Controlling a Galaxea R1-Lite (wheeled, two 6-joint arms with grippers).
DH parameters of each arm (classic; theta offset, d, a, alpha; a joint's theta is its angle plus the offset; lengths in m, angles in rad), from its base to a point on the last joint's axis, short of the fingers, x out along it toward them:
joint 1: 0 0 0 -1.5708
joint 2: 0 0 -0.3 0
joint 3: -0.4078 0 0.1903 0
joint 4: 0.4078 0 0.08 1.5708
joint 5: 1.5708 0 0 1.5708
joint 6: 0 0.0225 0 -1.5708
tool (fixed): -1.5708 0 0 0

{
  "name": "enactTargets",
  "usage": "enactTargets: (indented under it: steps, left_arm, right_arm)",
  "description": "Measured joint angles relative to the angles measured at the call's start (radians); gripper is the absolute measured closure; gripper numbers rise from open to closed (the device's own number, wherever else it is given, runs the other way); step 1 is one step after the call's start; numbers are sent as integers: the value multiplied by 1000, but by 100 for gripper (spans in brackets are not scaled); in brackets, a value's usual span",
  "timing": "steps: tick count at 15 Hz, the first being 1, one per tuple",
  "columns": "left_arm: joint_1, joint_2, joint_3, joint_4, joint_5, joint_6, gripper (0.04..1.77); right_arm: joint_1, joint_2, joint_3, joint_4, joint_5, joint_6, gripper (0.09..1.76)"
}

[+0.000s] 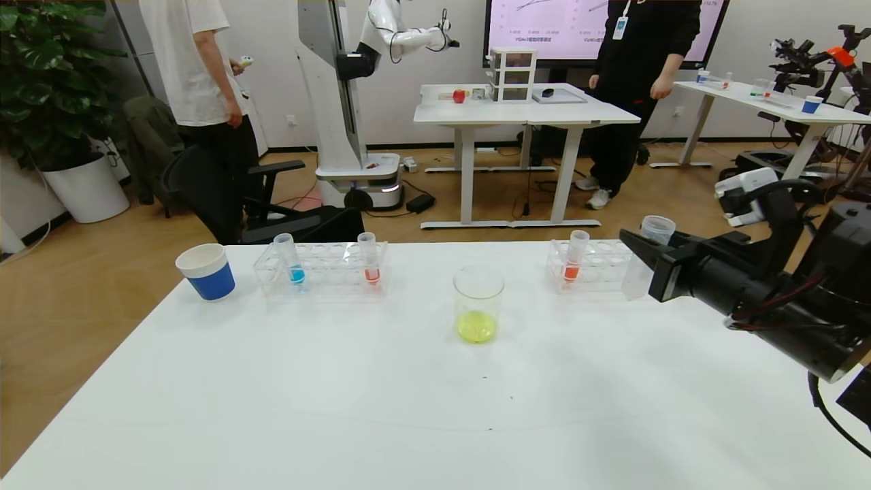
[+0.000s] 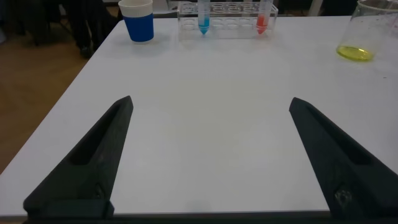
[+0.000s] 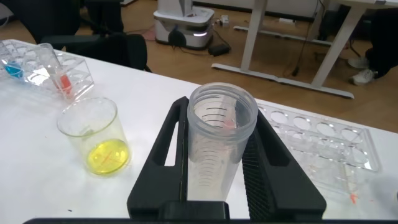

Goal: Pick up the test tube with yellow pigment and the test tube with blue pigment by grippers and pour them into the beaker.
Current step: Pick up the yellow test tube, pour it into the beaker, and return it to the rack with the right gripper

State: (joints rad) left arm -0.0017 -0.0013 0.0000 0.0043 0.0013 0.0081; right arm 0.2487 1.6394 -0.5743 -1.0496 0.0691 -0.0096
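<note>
left gripper [image 2: 211, 155] sits low over the bare near-left part of the white table [image 1: 340, 395], jaws spread wide, nothing between them; seen only in its own wrist view, out of the head view. going left to right along the far edge of the table: white-and-blue paper cup [image 1: 206, 271] at the far left corner, upright. just right of it a clear tube rack [image 1: 320, 271] holding the test tube with blue pigment [image 1: 291, 260] at its left end and an orange-red tube [image 1: 369, 258] at its right end, both upright in their holes. the beaker [image 1: 478, 303] stands near the table's middle, apart from both racks, with yellow-green liquid pooled in its bottom. right of it a second clear rack [image 1: 592, 267] with another orange-red tube [image 1: 575, 256] standing at its left end. right gripper [image 1: 643, 262] hovers at the right end of that rack, above the table, fingers clamped on the test tube with yellow pigment [image 3: 217, 146], which looks clear and drained, open mouth up, roughly upright with a slight tilt; no yellow visible inside it in the right wrist view. can't tell if its tip touches the rack. right arm reaches in from the right edge. beyond the table: two people standing, another robot, more white desks.
</note>
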Motion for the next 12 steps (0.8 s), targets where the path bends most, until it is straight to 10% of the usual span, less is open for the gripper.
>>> enactTargets:
  steps: [6, 12]
  left_arm:
    - [0, 0, 0, 0, 0, 0, 6]
    - [0, 0, 0, 0, 0, 0, 6]
  right_arm:
    - [-452, 7, -63, 4, 318, -1, 134]
    - [-661, 205, -330, 88, 357, 1, 134]
